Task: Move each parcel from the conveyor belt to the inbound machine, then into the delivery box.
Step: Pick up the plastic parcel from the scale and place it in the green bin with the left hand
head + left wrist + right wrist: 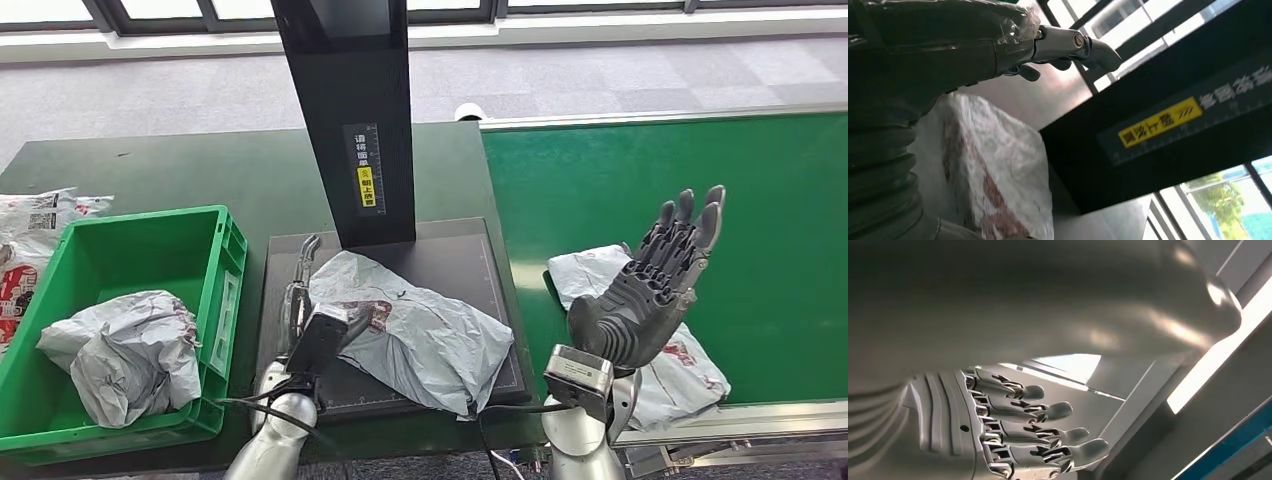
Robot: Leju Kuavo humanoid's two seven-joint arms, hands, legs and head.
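A dark green table [200, 165] and, to its right, a bright green conveyor belt [700, 190] are seen from the head view. On the table a black scanning machine is set, made up of a tall black post [345, 100] with a yellow label [367, 187] and a flat black platform [455, 255] at its foot. A green plastic box [215, 250] is placed just left of the platform.

A crumpled grey parcel [425, 335] is laid across the platform, its lower right end hanging past the platform's front corner. A second grey parcel [125, 350] is lying inside the box. A third parcel [590, 270] is resting on the belt near its front edge, partly hidden behind the right hand. More printed bags [40, 215] are piled on the table beyond the box's left side.

The right hand [650, 290] is held raised above the belt, palm open, fingers spread and nothing in it. The left hand [300, 295] is placed at the left edge of the parcel on the platform, fingers stretched out along it; in the left wrist view the parcel [993, 165] lies close under the hand [923, 55], but whether it is actually being gripped cannot be told.
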